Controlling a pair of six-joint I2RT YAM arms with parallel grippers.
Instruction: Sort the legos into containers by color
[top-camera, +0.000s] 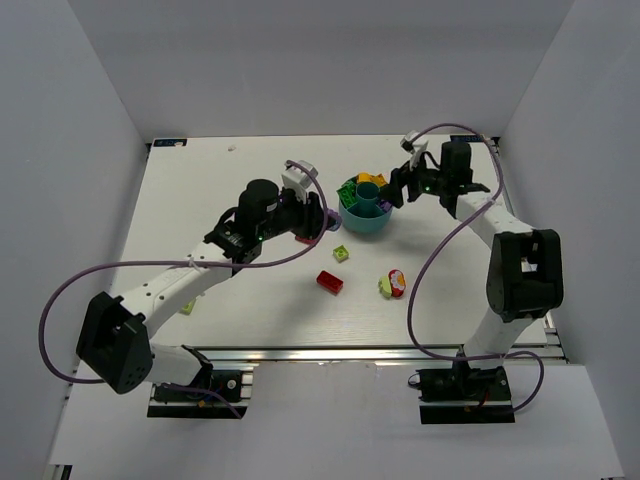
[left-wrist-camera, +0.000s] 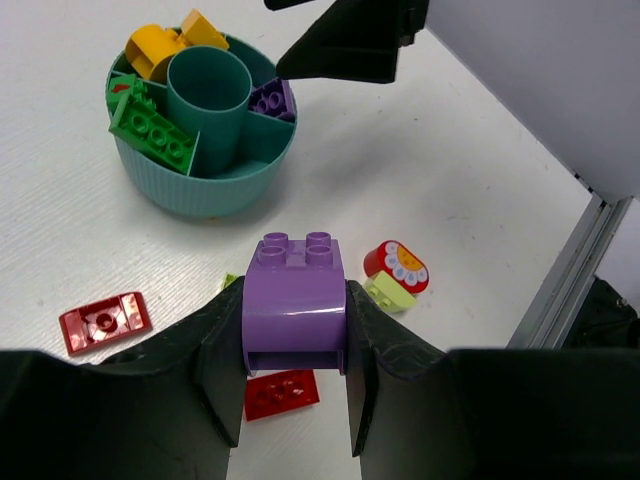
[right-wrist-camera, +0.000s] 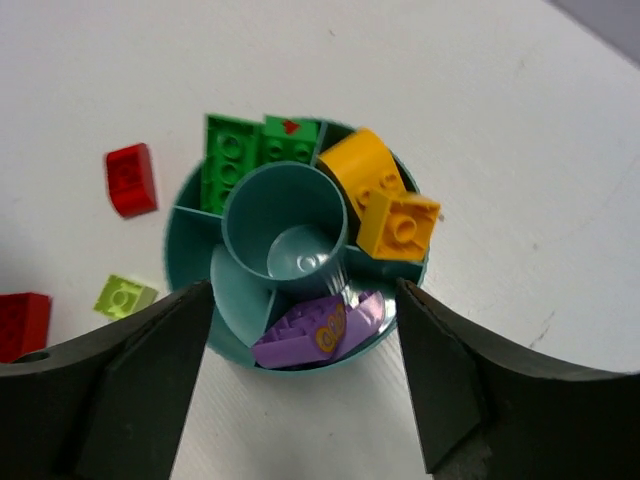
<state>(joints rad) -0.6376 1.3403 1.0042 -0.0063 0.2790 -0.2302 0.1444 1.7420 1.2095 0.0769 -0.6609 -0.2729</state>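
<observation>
Pinching a purple brick (left-wrist-camera: 295, 290) in my left gripper (left-wrist-camera: 296, 330), I held it above the table (left-wrist-camera: 450, 180), near the teal bowl (left-wrist-camera: 200, 195); my right gripper (right-wrist-camera: 300, 300) hung spread wide directly over that bowl; green legos (right-wrist-camera: 232, 160), orange legos (right-wrist-camera: 385, 200) and two purple legos (right-wrist-camera: 310, 330) sat in separate wedges; red legos (right-wrist-camera: 130, 180) and a lime lego (right-wrist-camera: 124, 297) lay loose nearby.
</observation>
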